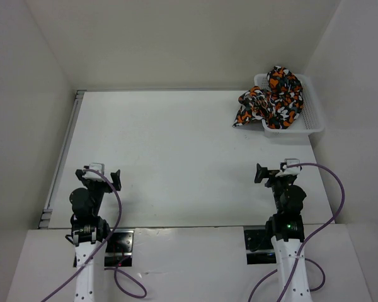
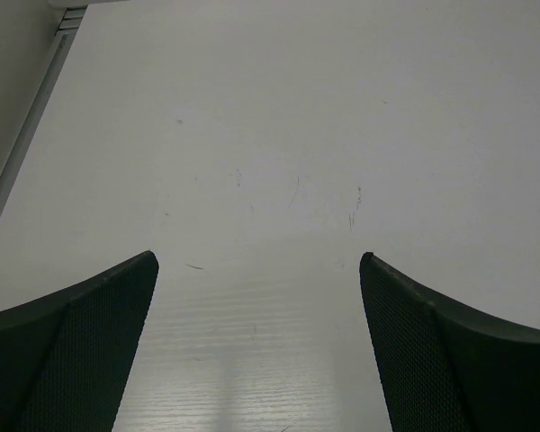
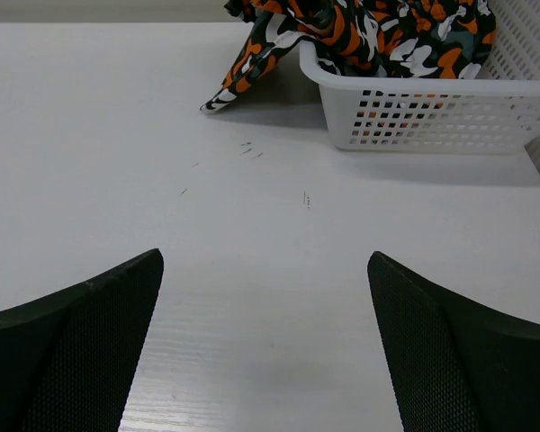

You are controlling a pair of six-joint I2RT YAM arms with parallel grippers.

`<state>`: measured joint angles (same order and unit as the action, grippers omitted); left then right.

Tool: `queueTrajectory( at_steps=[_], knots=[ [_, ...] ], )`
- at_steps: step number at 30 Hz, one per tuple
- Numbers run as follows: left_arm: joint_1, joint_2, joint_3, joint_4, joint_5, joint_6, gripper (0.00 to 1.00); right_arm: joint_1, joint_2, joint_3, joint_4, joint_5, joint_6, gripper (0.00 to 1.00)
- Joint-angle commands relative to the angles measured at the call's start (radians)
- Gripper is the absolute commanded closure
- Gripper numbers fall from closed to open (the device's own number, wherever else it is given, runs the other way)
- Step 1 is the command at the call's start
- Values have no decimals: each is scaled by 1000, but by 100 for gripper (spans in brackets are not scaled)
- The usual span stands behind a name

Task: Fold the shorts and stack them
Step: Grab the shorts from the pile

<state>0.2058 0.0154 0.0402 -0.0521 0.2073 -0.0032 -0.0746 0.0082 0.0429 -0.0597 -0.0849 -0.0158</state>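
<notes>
- Which step are we on?
- The very first, we judge: nothing is folded yet. Our left fingers (image 2: 81, 351) and right fingers (image 3: 450, 351) are spread wide and empty above the counter (image 1: 176, 145).
- And the shorts (image 1: 274, 97)?
- They're a crumpled heap of orange, black and white blotches in the white basket (image 1: 302, 131) at the far right. One part spills over its rim onto the counter. Next we would reach across and pull them out.

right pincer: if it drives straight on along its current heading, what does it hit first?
Only bare table lies directly ahead of the open right pincer. Beyond that, the first object is probably the shorts draped over the left end of the white basket; depth is unclear.
</notes>
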Motion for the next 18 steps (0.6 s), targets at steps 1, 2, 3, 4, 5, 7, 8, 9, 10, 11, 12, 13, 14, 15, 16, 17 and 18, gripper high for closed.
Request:
queueTrajectory(
  at_steps=[1, 2, 3, 4, 5, 7, 8, 9, 10, 11, 12, 13, 14, 15, 16, 17, 18],
  knots=[
    [0, -22, -28, 34, 20, 3, 1, 4, -14, -48, 61, 4, -1, 1],
    [0, -22, -28, 34, 20, 3, 1, 4, -14, -48, 61, 4, -1, 1],
    [0, -22, -28, 34, 20, 3, 1, 4, -14, -48, 61, 4, -1, 1],
    [0, -22, -10, 34, 42, 3, 1, 4, -14, -48, 61, -13, -1, 1],
    [0, -22, 10, 0, 170, 3, 1, 4, -14, -38, 61, -36, -31, 1],
    [0, -22, 58, -9, 323, 3, 1, 4, -14, 1, 110, -284, -250, 1],
    [0, -22, 78, 24, 339, 3, 1, 4, -14, 2, 171, -332, -280, 1],
    [0, -22, 99, 35, 390, 3, 1, 4, -14, 2, 286, -437, -613, 0],
    [0, -22, 110, 26, 500, 3, 1, 4, -14, 2, 234, -590, -1025, 0],
    [0, -22, 124, -32, 582, 3, 1, 4, -14, -49, 127, -716, -1714, 1],
    [0, -22, 101, 50, 566, 3, 1, 4, -14, -32, 126, -717, -1751, 1],
    [0, -8, 77, 207, 531, 3, 1, 4, -14, -8, 176, -761, -1639, 1],
    [-12, 7, 49, 556, 486, 3, 1, 4, -14, 23, 228, -820, -1521, 1],
    [-32, 96, 102, 605, 424, 3, 1, 4, -2, 64, 306, -837, -1383, 1],
    [-46, 168, 184, 572, 393, 3, 1, 4, 19, 87, 434, -848, -1231, 0],
    [-61, 255, 276, 479, 350, 3, 1, 18, 100, 132, 396, -848, -1259, 0],
    [-86, 461, 371, 447, 240, 3, 1, 38, 164, 247, 352, -813, -1270, 0]
  ],
)
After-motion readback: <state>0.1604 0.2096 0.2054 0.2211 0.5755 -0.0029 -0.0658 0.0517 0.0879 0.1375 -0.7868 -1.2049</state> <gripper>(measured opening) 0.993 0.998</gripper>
